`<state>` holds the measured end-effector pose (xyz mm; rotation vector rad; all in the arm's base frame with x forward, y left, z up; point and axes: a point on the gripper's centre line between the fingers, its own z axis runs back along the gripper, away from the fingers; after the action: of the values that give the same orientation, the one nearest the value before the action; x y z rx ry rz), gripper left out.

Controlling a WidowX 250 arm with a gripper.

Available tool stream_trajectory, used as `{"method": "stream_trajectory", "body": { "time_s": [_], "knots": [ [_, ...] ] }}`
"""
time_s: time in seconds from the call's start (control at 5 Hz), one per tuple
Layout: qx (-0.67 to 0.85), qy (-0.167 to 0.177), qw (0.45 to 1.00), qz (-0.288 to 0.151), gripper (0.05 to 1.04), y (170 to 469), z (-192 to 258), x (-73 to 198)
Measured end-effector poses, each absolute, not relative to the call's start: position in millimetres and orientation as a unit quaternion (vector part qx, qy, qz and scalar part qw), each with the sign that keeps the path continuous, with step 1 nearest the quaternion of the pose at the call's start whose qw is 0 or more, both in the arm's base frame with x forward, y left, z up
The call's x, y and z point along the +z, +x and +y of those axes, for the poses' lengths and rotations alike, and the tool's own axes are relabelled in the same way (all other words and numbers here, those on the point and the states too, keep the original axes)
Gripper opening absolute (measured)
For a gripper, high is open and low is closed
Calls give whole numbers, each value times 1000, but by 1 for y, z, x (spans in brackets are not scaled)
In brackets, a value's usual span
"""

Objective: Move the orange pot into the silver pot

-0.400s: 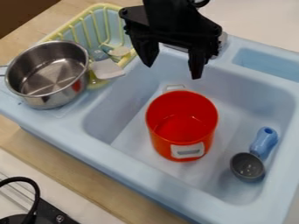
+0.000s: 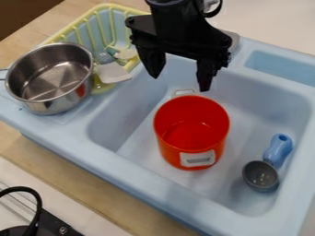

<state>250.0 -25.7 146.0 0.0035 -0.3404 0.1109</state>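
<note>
- Well, the claw (image 2: 179, 83) hangs at the top of the camera view, its two fingers spread wide and pointing down, with nothing held between them.
- The finger farther from the dish rack (image 2: 108, 5) ends just beside the far rim of the orange pot (image 2: 192, 126) as seen here; the other ends over the side of the sink nearer the rack.
- The orange pot stands upright inside the pale blue sink (image 2: 123, 168), its mouth open upward, one white handle (image 2: 197, 159) at the near side and another at the far side.
- The silver pot (image 2: 55, 76) sits upright, well apart from the orange one, on the sink's ledge at the left of the view, next to the yellow-rimmed rack; its inside shows bare metal.
- A flat white piece (image 2: 113, 73) lies by the silver pot, at the rack's near corner.
- In the sink, on the right, lies a dark grey scoop (image 2: 261, 176) with a light blue handle (image 2: 279, 150).
- The wooden worktop (image 2: 73, 182) runs along the sink's near edge.
</note>
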Motion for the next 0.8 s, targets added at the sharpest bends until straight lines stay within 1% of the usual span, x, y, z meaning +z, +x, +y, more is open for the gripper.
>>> {"method": "stream_trajectory", "body": {
  "time_s": [0.2, 0.4, 0.6, 0.8],
  "knots": [
    [50, -13, 986, -156, 998, 251, -32, 136],
    [47, -21, 987, -154, 998, 255, -48, 127],
    [34, -23, 990, -132, 998, 253, -64, 116],
    [28, -15, 993, -116, 998, 252, -75, 102]
  ]
}}
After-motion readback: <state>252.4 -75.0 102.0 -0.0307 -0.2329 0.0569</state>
